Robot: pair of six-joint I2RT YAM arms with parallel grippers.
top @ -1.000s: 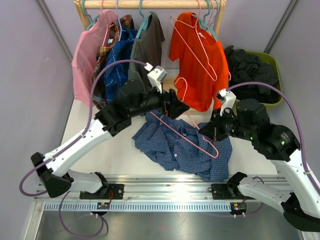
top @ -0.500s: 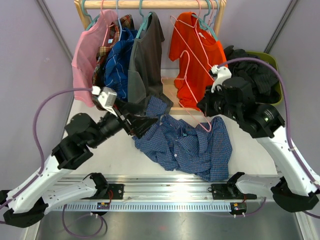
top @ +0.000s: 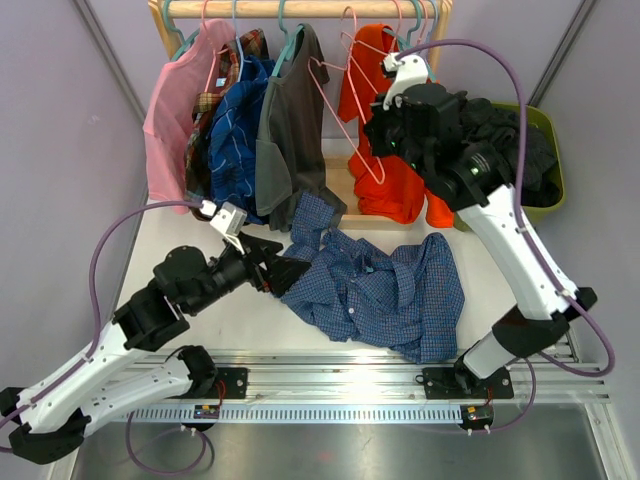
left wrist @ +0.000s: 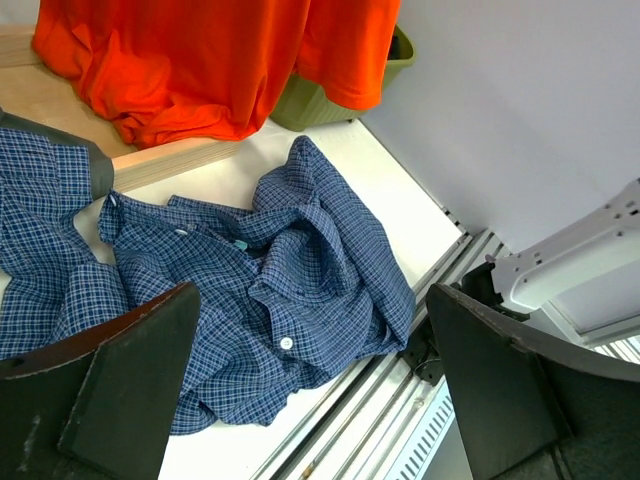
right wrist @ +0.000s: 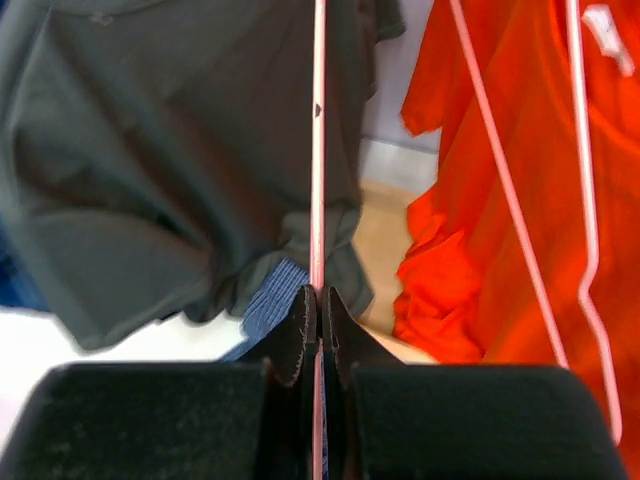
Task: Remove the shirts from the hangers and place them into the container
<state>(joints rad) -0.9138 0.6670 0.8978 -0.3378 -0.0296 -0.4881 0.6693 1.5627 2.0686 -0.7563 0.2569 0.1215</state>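
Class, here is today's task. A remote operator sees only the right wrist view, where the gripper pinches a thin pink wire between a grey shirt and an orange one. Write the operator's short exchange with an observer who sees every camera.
Operator: What is this wire part of?
Observer: It is a bare pink wire hanger with no shirt on it, held up by the right gripper near the hanging clothes.
Operator: I see a scrap of blue check below. What is it?
Observer: A blue small-checked shirt lies crumpled on the table.
Operator: And the other arm?
Observer: The left gripper is open and empty, at the left edge of that shirt.
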